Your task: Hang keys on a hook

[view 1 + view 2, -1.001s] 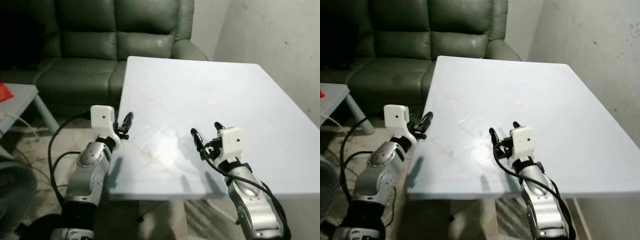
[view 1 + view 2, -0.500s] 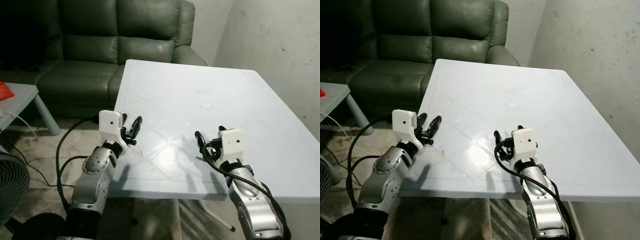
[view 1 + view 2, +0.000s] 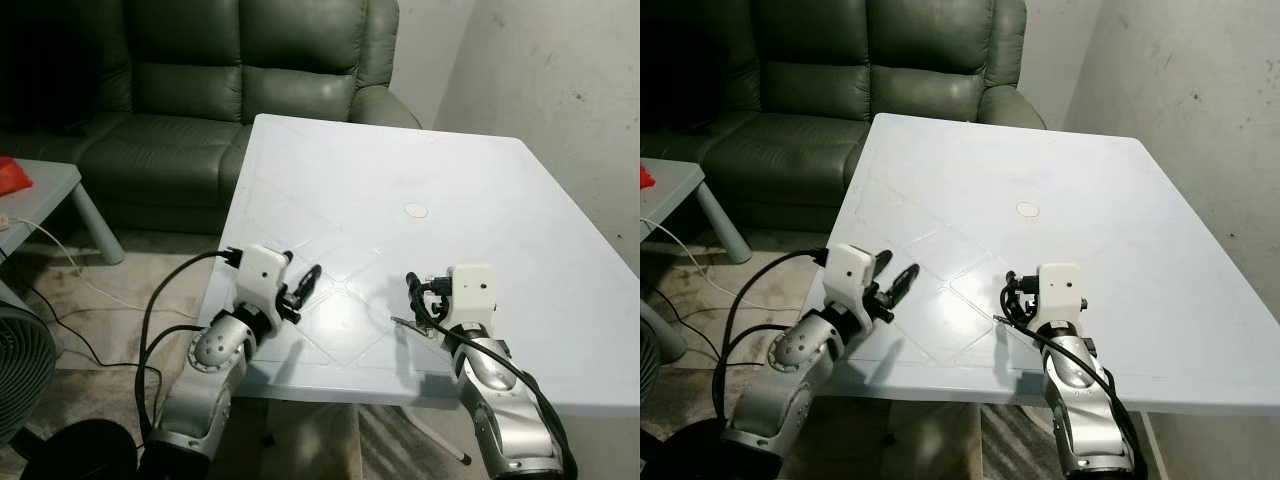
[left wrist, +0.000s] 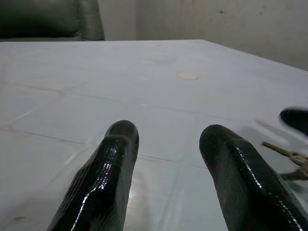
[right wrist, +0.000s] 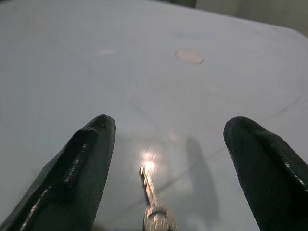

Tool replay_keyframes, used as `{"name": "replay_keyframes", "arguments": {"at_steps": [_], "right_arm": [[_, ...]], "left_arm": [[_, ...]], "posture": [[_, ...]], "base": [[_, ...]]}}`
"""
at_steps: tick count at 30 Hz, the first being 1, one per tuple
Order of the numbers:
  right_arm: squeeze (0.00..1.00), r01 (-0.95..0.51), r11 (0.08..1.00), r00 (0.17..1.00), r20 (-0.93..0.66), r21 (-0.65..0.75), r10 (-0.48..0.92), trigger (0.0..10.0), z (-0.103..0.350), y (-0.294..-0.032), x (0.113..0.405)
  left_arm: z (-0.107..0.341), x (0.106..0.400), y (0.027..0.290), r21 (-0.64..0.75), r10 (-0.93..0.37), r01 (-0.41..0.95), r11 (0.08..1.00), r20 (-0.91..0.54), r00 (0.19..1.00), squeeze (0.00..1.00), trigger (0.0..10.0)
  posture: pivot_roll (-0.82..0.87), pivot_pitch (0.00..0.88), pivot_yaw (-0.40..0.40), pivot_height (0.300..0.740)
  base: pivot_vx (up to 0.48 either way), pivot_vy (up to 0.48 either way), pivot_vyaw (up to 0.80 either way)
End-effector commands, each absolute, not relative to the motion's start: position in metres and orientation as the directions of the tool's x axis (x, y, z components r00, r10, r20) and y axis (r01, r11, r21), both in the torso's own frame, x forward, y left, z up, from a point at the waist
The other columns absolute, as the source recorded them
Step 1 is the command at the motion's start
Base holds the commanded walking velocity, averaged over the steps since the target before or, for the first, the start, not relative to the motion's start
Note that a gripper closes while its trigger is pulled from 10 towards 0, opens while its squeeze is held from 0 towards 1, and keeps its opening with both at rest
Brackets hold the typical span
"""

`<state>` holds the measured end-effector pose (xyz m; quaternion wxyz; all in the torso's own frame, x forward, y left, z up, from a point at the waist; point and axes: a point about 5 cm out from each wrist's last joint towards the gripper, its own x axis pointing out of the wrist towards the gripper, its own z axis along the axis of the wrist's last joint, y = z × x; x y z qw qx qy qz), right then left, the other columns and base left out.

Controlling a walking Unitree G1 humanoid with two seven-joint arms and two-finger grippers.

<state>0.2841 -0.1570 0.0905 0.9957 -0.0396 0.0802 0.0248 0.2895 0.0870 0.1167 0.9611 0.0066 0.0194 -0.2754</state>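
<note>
A small bunch of metal keys (image 3: 404,322) lies flat on the white table (image 3: 480,200) near its front edge. My right gripper (image 3: 422,290) hovers just over the keys, open, and the keys (image 5: 152,204) sit between and slightly behind its two black fingertips. Over the table's front left part, my left gripper (image 3: 301,286) is open and holds nothing; it points past the keys (image 4: 288,156), which lie a short way off.
A small round mark (image 3: 415,211) is on the table's middle. A green sofa (image 3: 200,90) stands behind the table, and a grey side table (image 3: 45,190) with a red object is at left. A fan (image 3: 20,375) and cables lie on the floor at left. A wall (image 3: 560,70) is on the right.
The whole view has shifted as the camera moved. My left gripper has come from the table's left edge in over the tabletop. The right gripper has settled lower by the keys.
</note>
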Motion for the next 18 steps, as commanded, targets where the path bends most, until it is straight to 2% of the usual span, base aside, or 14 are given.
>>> {"name": "replay_keyframes", "arguments": {"at_steps": [1,9,18], "right_arm": [[0.00,-0.082,0.993,0.980,-0.186,-0.086,0.064,10.0,0.083,-0.157,0.279],[0.00,-0.147,0.982,0.962,-0.246,-0.119,0.114,10.0,0.069,-0.159,0.265],[0.00,-0.141,0.989,0.952,-0.279,-0.045,0.123,10.0,0.062,-0.160,0.258]], "left_arm": [[0.119,0.286,0.081,0.011,-0.548,0.549,0.836,-0.037,0.836,0.00,10.0],[0.116,0.279,0.070,0.019,-0.590,0.591,0.806,-0.053,0.806,0.00,10.0],[0.119,0.282,0.070,0.035,-0.590,0.592,0.805,-0.056,0.805,0.00,10.0]], "posture": [[-0.11,0.013,-0.064,0.740],[-0.13,0.021,-0.053,0.740],[-0.14,0.023,-0.043,0.740]], "base": [[0.000,0.000,0.00],[0.000,0.000,0.00],[0.000,0.000,0.00]]}}
